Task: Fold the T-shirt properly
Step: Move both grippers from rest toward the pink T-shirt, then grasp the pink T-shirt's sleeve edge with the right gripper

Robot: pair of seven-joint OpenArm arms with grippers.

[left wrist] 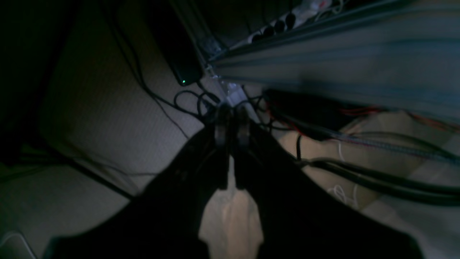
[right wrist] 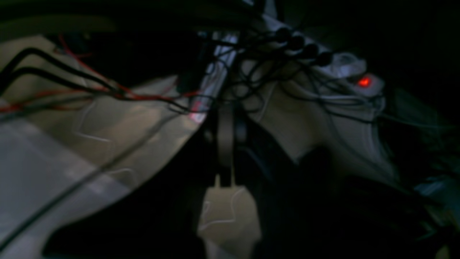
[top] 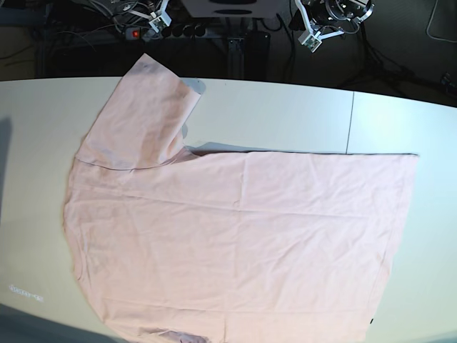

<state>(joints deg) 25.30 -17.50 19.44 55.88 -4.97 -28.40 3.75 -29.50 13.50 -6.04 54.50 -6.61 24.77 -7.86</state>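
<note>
Only base shows the T-shirt (top: pixel 235 229); left hand (left wrist: pixel 231 135), right hand (right wrist: pixel 230 133) pressed together.

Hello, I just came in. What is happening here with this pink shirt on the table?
A two-armed robot is meant to fold the T-shirt, but neither arm is touching it now. The shirt lies spread flat on the white table, plain side up, one sleeve pointing to the far edge. Both arms are pulled back beyond the table. The left gripper and right gripper each look shut and empty, facing cables behind the table. No fold is visible yet.
</note>
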